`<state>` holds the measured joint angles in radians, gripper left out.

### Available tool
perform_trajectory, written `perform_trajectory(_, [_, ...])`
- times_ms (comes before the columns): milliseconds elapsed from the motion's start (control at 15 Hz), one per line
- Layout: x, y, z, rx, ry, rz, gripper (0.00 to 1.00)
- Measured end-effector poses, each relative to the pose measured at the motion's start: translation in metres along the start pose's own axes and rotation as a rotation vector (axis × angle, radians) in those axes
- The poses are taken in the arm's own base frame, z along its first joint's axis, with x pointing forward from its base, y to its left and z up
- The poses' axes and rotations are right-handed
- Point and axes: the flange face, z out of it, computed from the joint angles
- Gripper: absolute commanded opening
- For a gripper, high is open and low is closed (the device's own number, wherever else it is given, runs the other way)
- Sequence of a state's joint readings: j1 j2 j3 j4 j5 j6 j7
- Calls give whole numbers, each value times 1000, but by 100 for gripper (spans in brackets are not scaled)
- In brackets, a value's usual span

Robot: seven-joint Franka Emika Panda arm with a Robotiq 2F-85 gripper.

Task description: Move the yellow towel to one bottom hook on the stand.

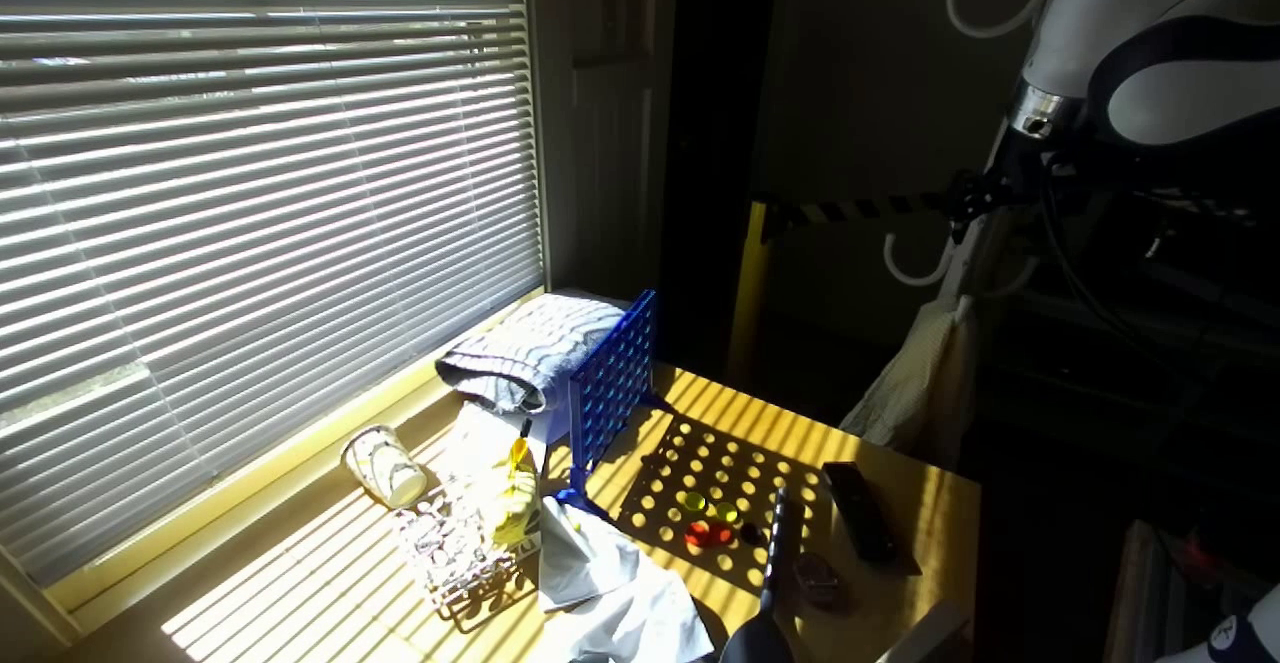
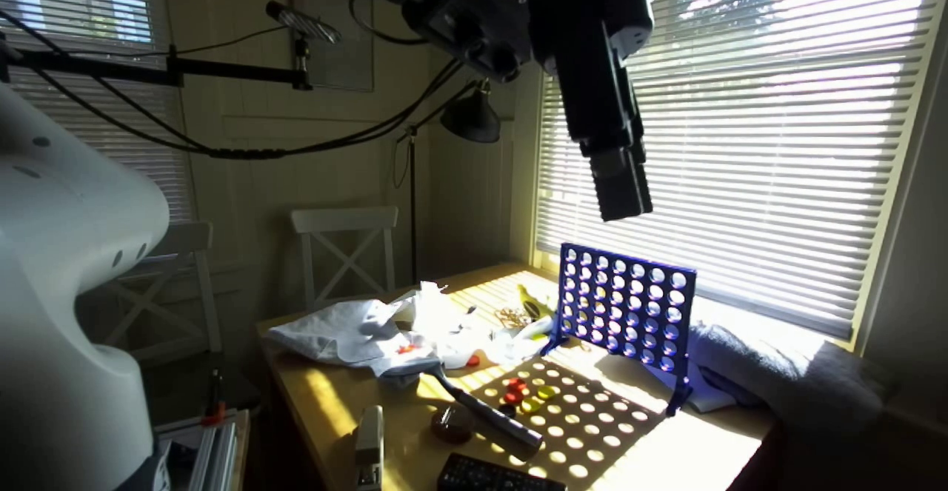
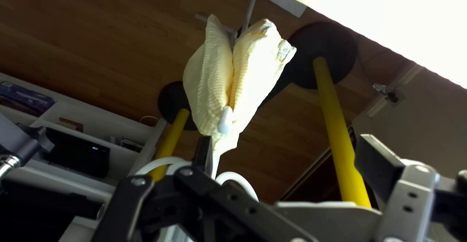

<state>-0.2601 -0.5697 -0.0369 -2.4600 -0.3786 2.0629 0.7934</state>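
Observation:
The pale yellow striped towel (image 1: 925,373) hangs on the white stand (image 1: 975,243), beside the table's far corner. In the wrist view the towel (image 3: 215,74) drapes in two folds, and a white hook tip (image 3: 225,119) pokes out at its top. In an exterior view a bare lower hook (image 1: 915,268) shows just above the towel, and an upper hook (image 1: 990,28) is higher up. My gripper (image 3: 292,158) is open with nothing between its fingers. Its left finger is near the towel's top and the stand pole, apart from the towel as far as I can tell. The gripper also shows in an exterior view (image 2: 622,187).
Yellow posts (image 3: 339,132) with a striped band stand behind the stand. The table (image 1: 945,503) holds a blue grid game (image 2: 622,306), a remote (image 1: 860,513), a spatula (image 2: 489,417), a white cloth (image 1: 620,593) and a grey striped towel (image 1: 540,343). Blinds cover the window.

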Motion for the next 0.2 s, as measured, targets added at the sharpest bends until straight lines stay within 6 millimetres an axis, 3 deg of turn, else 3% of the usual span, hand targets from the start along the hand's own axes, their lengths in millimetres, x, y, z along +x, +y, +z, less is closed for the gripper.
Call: perform_trajectory(200, [-2,1,-5,3,8,-4,100])
